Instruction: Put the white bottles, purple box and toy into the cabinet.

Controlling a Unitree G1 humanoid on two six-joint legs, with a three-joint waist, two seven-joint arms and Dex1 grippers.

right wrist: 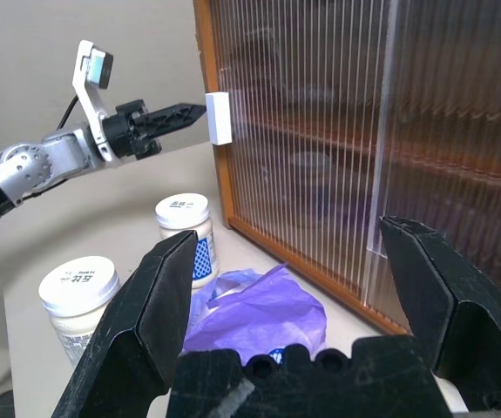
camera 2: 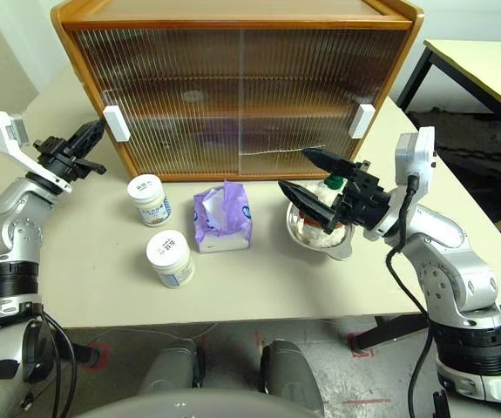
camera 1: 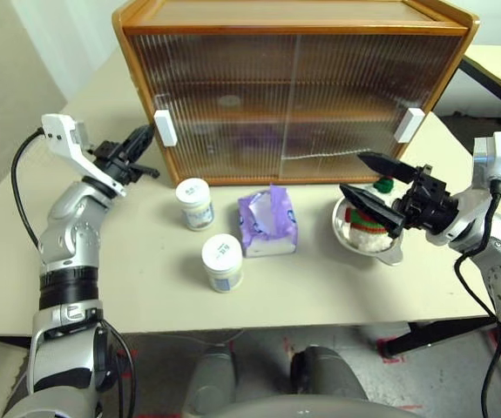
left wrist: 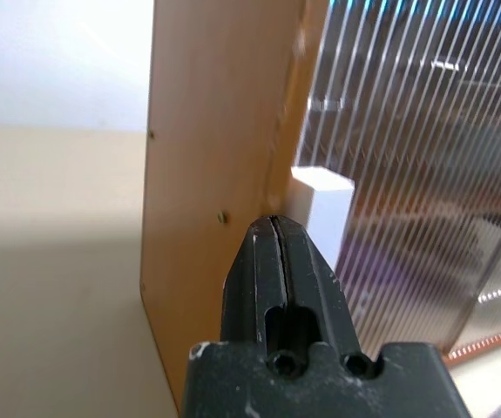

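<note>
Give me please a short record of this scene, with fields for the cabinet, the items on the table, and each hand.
cabinet: both sliding doors closed
white bottles: two, upright on the table, far one, near one
purple box: on the table, right of the bottles
toy: lying in a metal bowl
left hand: shut, tip beside the left white handle
right hand: open, empty, above the bowl

Right claw partly hides the toy in its bowl.

Black print on white bottles' lids, too small to read
</note>
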